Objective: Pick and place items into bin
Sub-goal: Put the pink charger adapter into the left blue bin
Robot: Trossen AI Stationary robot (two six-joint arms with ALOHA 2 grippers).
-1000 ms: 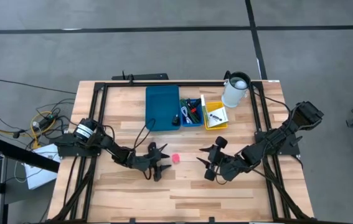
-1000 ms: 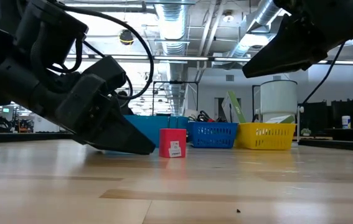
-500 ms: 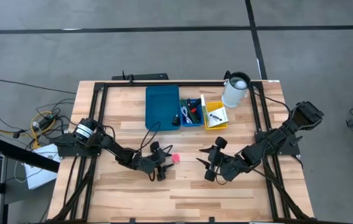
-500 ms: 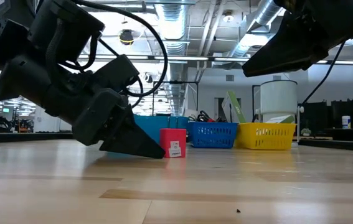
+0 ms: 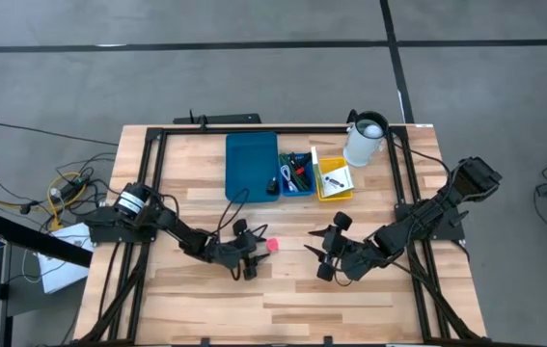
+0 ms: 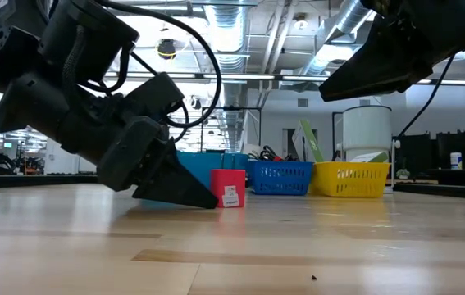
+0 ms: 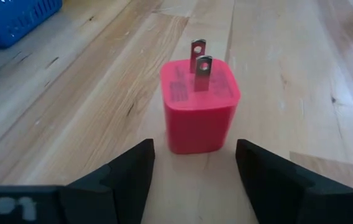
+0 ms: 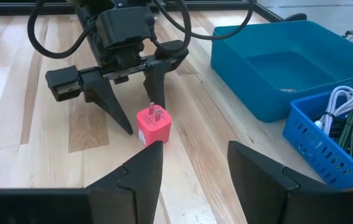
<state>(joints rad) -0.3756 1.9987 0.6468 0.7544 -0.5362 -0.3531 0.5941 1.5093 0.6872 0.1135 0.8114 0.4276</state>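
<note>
The pink-red piece [image 7: 199, 109] is a small plug cube. It stands on its flat base on the bare wood, two metal prongs pointing up [image 5: 272, 245] [image 6: 228, 188] [image 8: 154, 128]. My left gripper [image 5: 256, 252] [image 7: 195, 150] is open and low over the table just left of the cube. Its fingertips stand to either side of the cube's near face, apart from it. My right gripper [image 5: 317, 256] [image 8: 192, 152] is open and waits right of the cube, facing it. The sticks and the card sit in the baskets at the far side.
At the far middle stand a teal bin [image 5: 252, 166], a blue basket [image 5: 297, 173] with cables and sticks, and a yellow basket [image 5: 333, 180] with a white card. The white jug [image 5: 365, 140] stands beside them. A black frame runs along the table's edges.
My left gripper has barely moved, staying low over the table by the pink-red cube with its fingertips beside it. The cube has stayed in place.
</note>
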